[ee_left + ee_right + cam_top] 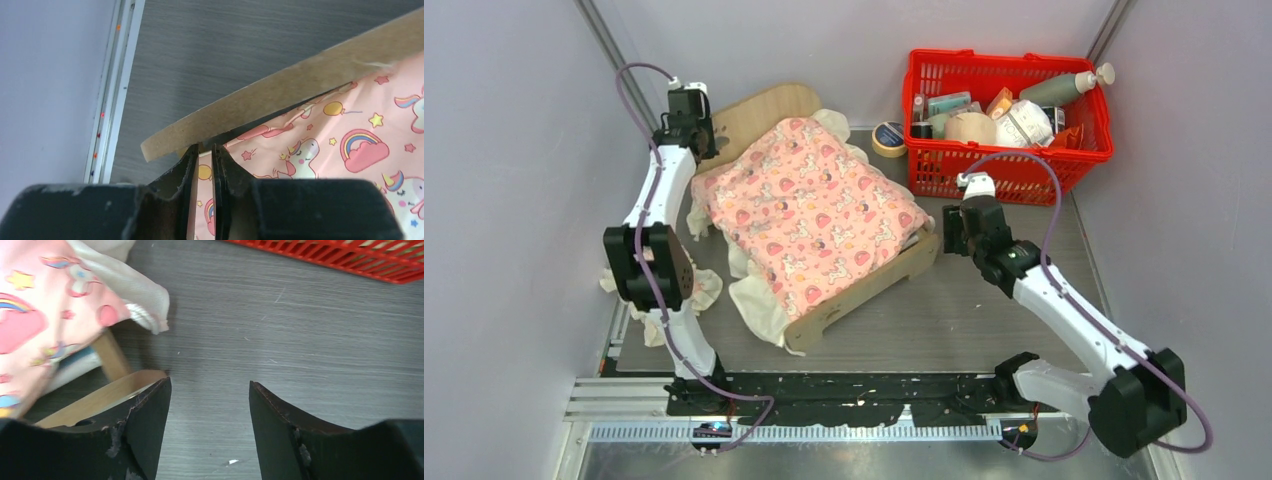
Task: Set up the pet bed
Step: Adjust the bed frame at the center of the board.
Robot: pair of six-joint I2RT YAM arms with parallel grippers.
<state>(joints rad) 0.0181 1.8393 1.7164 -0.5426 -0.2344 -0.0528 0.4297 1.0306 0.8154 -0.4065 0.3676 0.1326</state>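
Observation:
The pet bed (879,283), a light plywood frame with an arched headboard (769,103), stands slanted in the middle of the table. A pink unicorn-print blanket (809,205) with a cream frill covers it. My left gripper (696,140) is at the headboard's left corner. In the left wrist view its jaws (205,148) are nearly together just under the headboard's edge (300,85), with blanket (350,150) fabric in the narrow gap. My right gripper (954,228) hovers open beside the bed's foot corner (100,399); only bare table shows between its fingers (155,410).
A red basket (1009,172) full of bottles and packets stands at the back right, with a tape roll (888,138) beside it. Cream frilled cloth (699,292) lies on the table by the left arm's elbow. Grey walls close in both sides.

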